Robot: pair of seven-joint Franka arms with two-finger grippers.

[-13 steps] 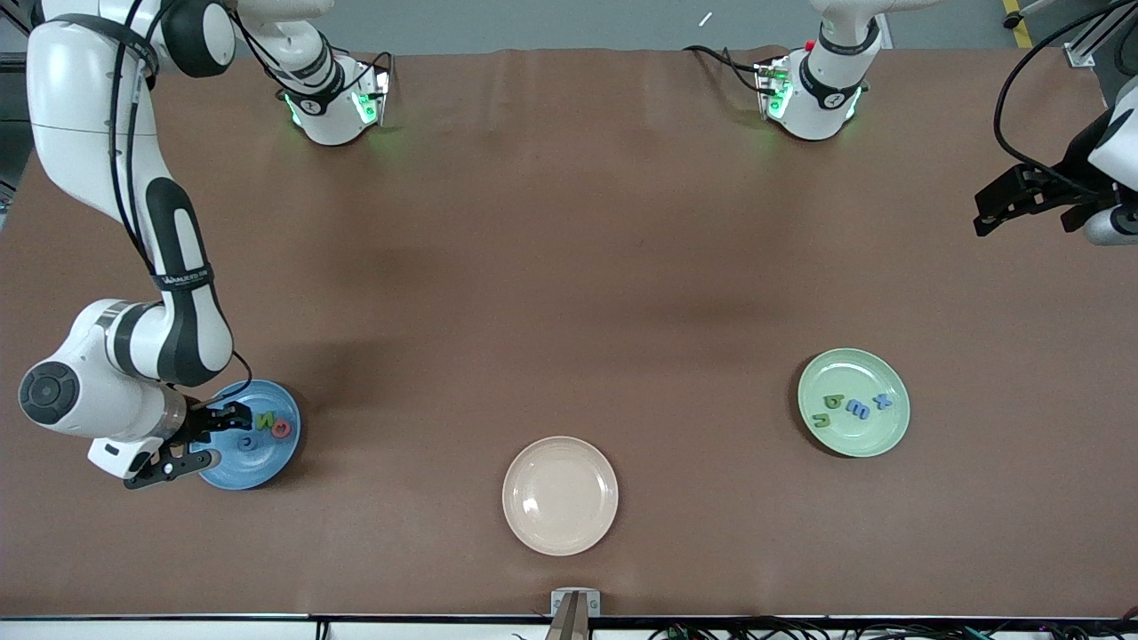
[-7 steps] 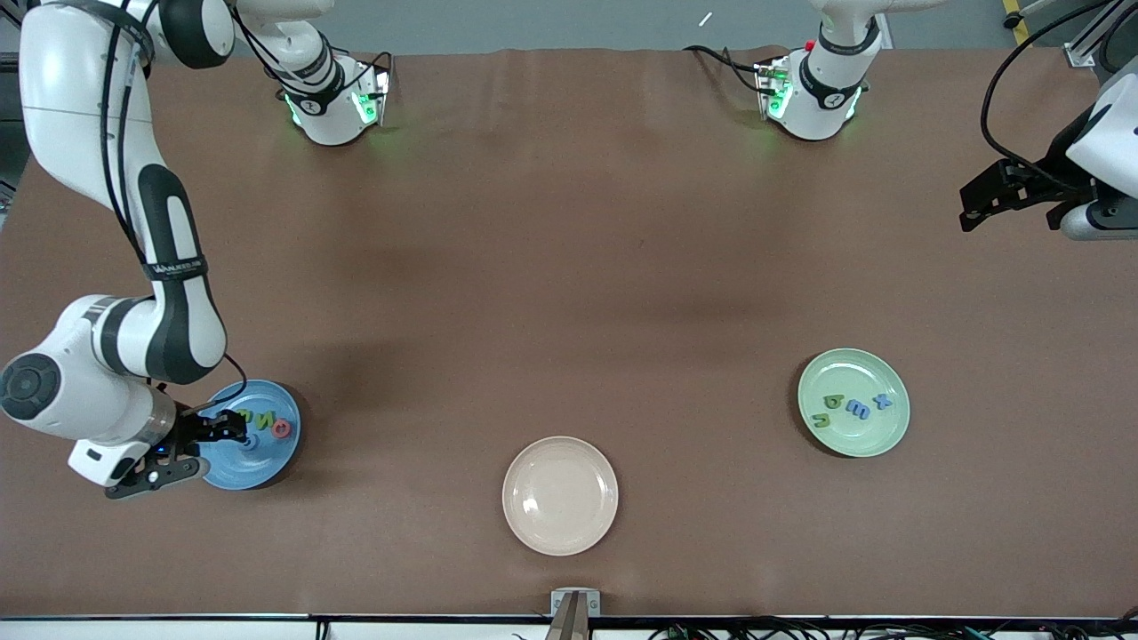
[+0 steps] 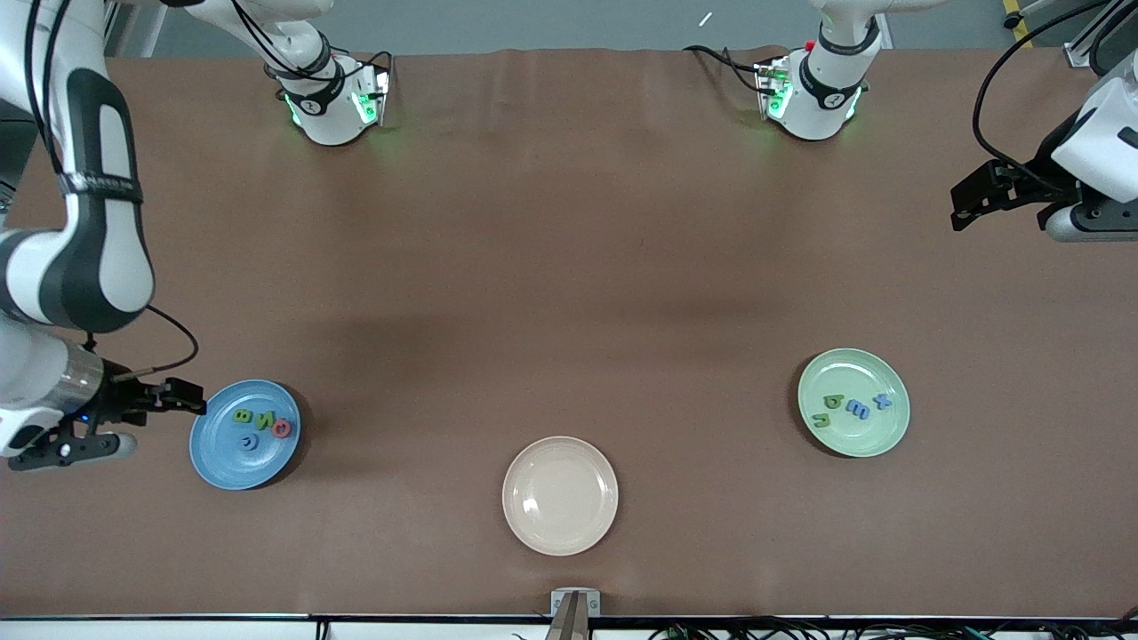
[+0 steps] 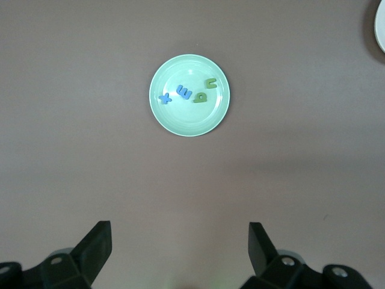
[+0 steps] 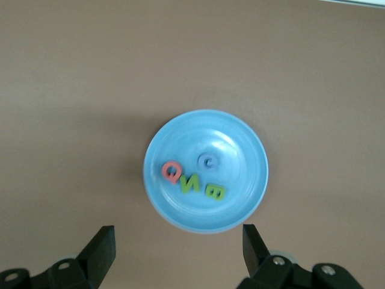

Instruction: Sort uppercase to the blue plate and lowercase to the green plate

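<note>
The blue plate point(image 3: 222, 458) lies toward the right arm's end of the table and holds the uppercase letters: a green B point(image 3: 242, 415), a green N point(image 3: 263, 420), a red Q point(image 3: 282, 428) and a blue G point(image 3: 250, 441). The same letters show on that plate in the right wrist view point(image 5: 240, 150). My right gripper point(image 3: 164, 425) is open and empty beside the plate, off its rim. The green plate point(image 3: 867, 440) holds the lowercase letters: a green p point(image 3: 834, 402), a green u point(image 3: 822, 420), a blue m point(image 3: 858, 410) and a blue x point(image 3: 883, 401). My left gripper point(image 3: 965, 204) is open, empty and high at the left arm's end of the table.
A cream plate point(image 3: 560, 524) lies bare near the table's front edge, between the two coloured plates. Its edge shows in the left wrist view point(image 4: 380, 24). The left wrist view shows the green plate point(image 4: 189, 123) far below.
My right gripper has drawn back off the blue plate toward the right arm's end of the table, uncovering the letters. My left gripper has shifted slightly toward the table's middle.
</note>
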